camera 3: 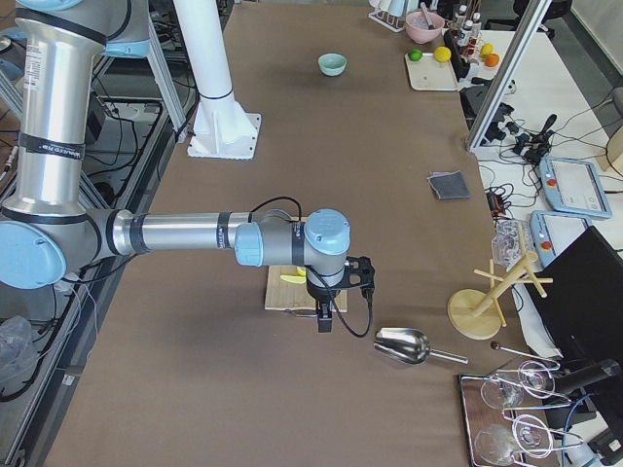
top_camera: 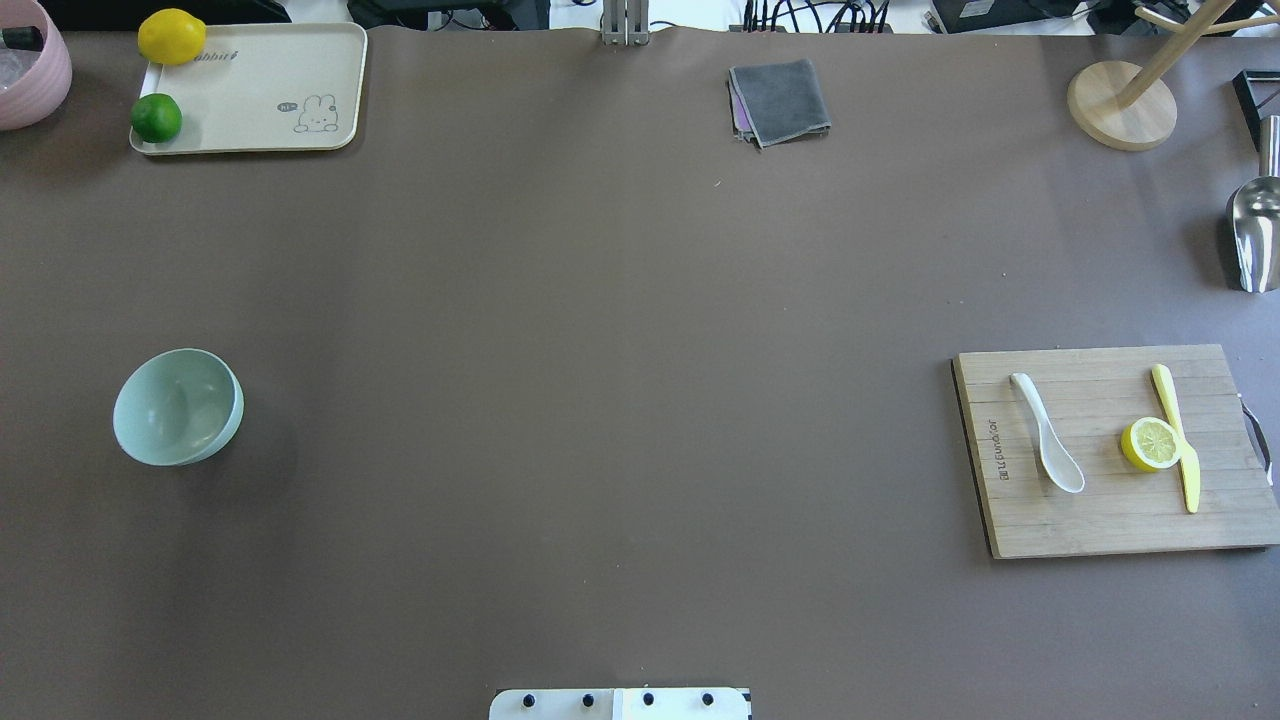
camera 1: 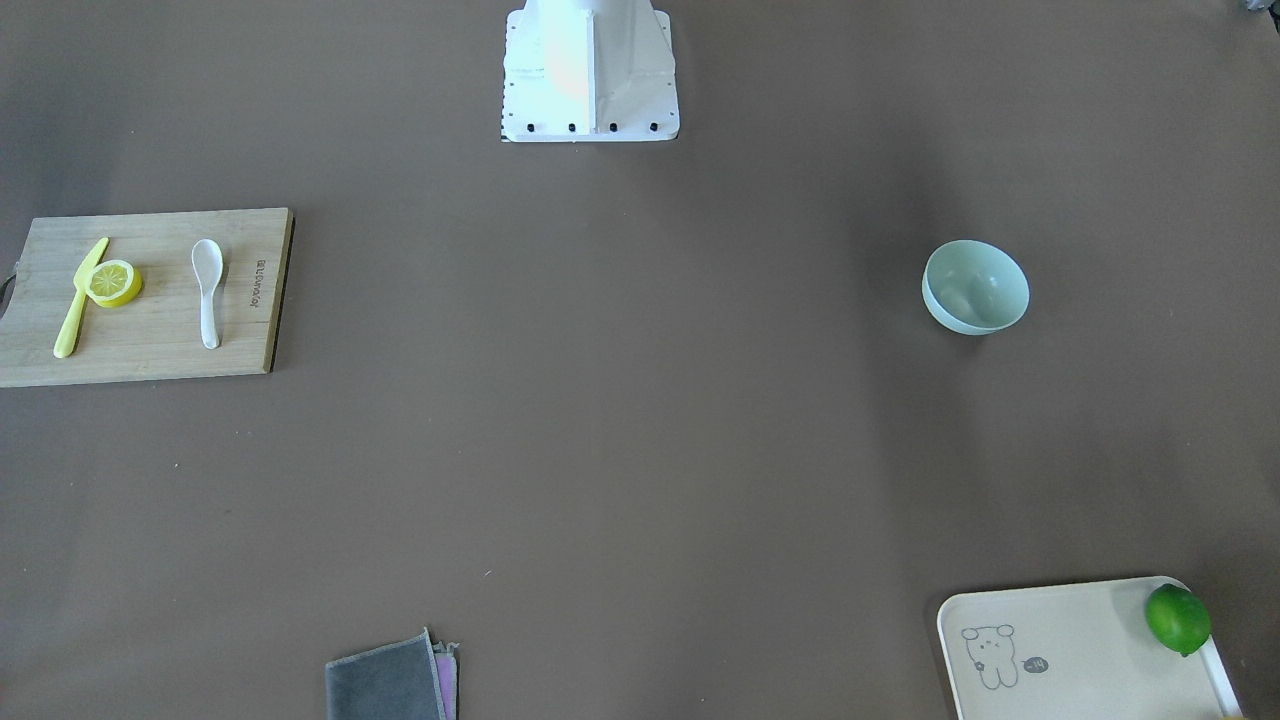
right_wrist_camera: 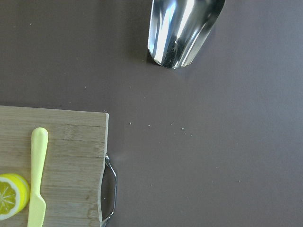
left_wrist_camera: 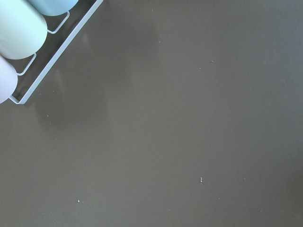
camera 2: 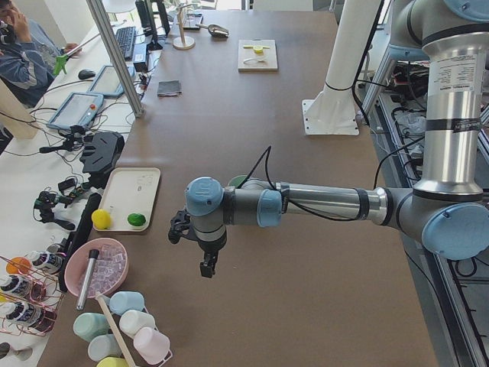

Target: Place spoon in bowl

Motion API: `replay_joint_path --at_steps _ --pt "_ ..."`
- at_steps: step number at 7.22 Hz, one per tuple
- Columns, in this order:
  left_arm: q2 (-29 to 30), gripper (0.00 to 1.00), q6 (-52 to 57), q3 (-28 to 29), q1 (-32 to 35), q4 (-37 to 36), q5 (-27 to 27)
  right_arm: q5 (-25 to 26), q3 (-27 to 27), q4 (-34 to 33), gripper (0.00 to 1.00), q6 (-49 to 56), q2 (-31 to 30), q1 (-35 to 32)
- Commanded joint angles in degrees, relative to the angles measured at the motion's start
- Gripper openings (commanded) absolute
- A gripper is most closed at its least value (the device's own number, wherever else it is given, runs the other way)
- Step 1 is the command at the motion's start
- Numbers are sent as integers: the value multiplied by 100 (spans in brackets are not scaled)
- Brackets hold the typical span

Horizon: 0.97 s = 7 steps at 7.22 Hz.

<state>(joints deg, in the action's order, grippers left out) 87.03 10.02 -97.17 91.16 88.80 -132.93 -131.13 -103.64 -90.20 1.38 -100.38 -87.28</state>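
The white spoon (camera 1: 207, 290) lies on a wooden cutting board (camera 1: 150, 350), scoop toward the robot; it also shows in the overhead view (top_camera: 1047, 447). The mint-green bowl (camera 1: 975, 287) stands upright and empty on the other side of the table, also in the overhead view (top_camera: 178, 406). My left gripper (camera 2: 206, 264) hangs over the table end beyond the bowl, seen only in the left side view. My right gripper (camera 3: 324, 321) hangs over the far edge of the board, seen best in the right side view. I cannot tell whether either is open or shut.
A half lemon (top_camera: 1150, 443) and a yellow-green knife (top_camera: 1178, 437) lie on the board beside the spoon. A metal scoop (top_camera: 1255, 232), a wooden stand (top_camera: 1120, 105), a grey cloth (top_camera: 780, 100) and a cream tray (top_camera: 280, 70) with a lime and a lemon line the table's far side.
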Motion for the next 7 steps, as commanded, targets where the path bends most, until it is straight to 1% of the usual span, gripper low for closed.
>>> replay_joint_path --at_steps 1,2,3,4,5,6,7 --pt "-220 98 9 -205 7 635 -31 -96 10 194 100 -41 1 0" --pt "-508 98 -26 -206 7 1274 -84 -392 54 413 100 -76 -33 0" --pt "-616 98 -600 -293 7 1672 -380 -709 54 424 100 -76 -51 0" --pt "-565 98 -1789 -224 -2 1989 -583 -773 19 450 100 -76 -43 0" --pt "-477 98 -2367 -188 -45 2758 -611 -843 19 825 100 -41 -8 0" --pt "-702 98 -2373 -171 -98 3340 -620 -948 36 1342 100 -58 -51 35" --pt "-748 98 -2460 -188 -334 3711 -638 -1184 36 1512 100 -50 -51 87"
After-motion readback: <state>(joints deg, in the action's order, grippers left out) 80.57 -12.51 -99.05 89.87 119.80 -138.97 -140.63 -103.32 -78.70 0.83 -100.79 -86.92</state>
